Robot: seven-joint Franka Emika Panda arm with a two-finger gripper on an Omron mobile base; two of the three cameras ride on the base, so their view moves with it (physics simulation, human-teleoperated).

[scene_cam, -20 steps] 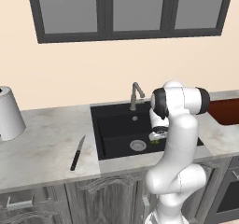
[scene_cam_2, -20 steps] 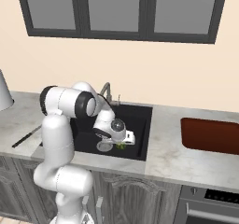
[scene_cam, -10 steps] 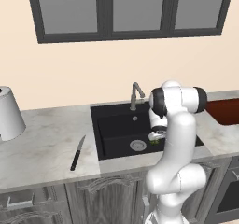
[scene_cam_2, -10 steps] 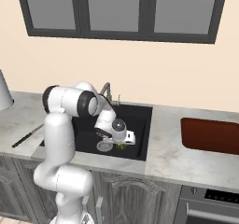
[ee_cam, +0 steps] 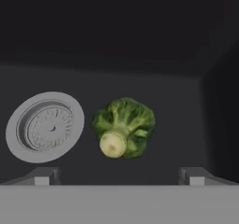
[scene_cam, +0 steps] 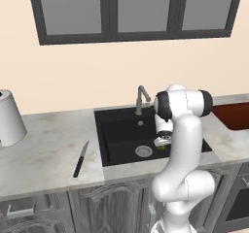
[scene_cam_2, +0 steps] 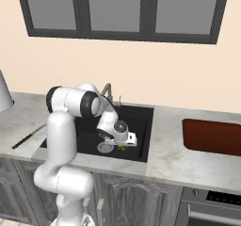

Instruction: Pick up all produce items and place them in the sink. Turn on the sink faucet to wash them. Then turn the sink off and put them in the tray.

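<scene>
Broccoli point(ee_cam: 123, 127) lies on the floor of the sink point(scene_cam: 116, 135), just beside the round drain point(ee_cam: 45, 126), stem end facing the hand camera. Your jaws stand fully open and hold nothing, tips spread wide either side of the floret and above it. The gripper point(scene_cam_2: 123, 142) hangs low inside the basin, over the floret. Judging by this, the produce is already in place, so either you are releasing it or about to retrieve it. If washing comes next, lift straight up clear of the basin wall before swinging to the faucet point(scene_cam: 142, 98). The tray point(scene_cam_2: 212, 136) waits on the surface, well apart to the right.
</scene>
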